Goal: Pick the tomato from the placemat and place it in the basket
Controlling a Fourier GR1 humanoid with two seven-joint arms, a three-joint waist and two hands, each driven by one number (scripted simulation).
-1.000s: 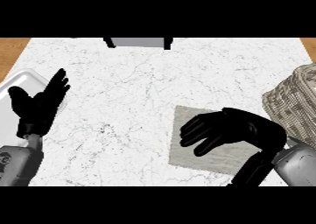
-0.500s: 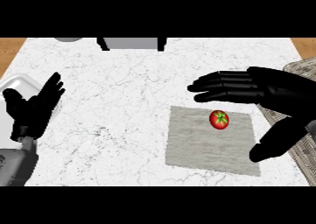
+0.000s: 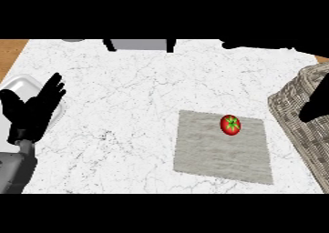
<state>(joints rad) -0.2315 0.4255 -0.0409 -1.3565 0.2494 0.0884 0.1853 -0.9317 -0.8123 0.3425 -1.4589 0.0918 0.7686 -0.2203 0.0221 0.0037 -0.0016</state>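
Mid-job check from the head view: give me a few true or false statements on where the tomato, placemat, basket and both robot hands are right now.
1. The tomato lies on the placemat. True.
2. The tomato is already inside the basket. False: it sits on the placemat, left of the basket.
3. The left robot hand is open, fingers up, near the view's left edge. True.
4. The right robot hand is curled round the tomato. False: it shows as a dark shape over the basket at the right edge, apart from the tomato.
5. The basket stands left of the placemat. False: it stands to its right.
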